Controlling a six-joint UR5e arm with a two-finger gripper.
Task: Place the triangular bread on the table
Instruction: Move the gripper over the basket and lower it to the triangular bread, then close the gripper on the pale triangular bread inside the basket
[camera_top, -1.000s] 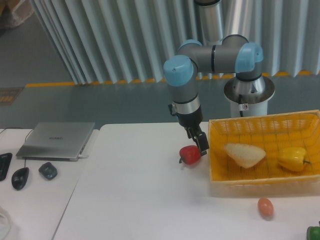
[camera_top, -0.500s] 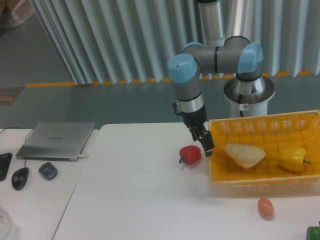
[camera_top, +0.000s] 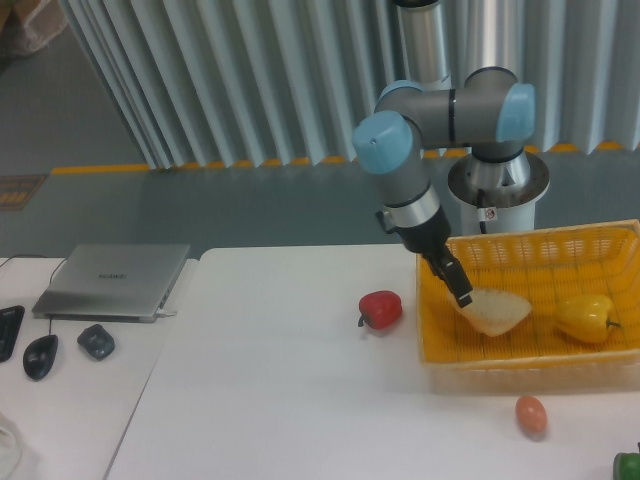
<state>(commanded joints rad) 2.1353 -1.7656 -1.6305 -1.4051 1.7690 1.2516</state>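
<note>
The triangular bread (camera_top: 496, 310), a pale cream wedge, lies inside the yellow mesh basket (camera_top: 530, 365) on the white table (camera_top: 270, 400). My gripper (camera_top: 460, 291) hangs tilted over the basket's left part, its tip overlapping the bread's left end in the picture. I cannot tell whether its dark fingers touch the bread or how wide they stand.
A yellow bell pepper (camera_top: 587, 317) rests in the basket's right part. A red pepper (camera_top: 380, 309) sits on the table left of the basket. An orange-brown egg (camera_top: 531, 414) lies in front of the basket. A laptop (camera_top: 113, 280) and two mice (camera_top: 68, 348) lie far left.
The gripper has moved right from beside the red pepper, over the basket's left wall, to where it overlaps the bread's left end in the picture. The bread and other objects have not moved.
</note>
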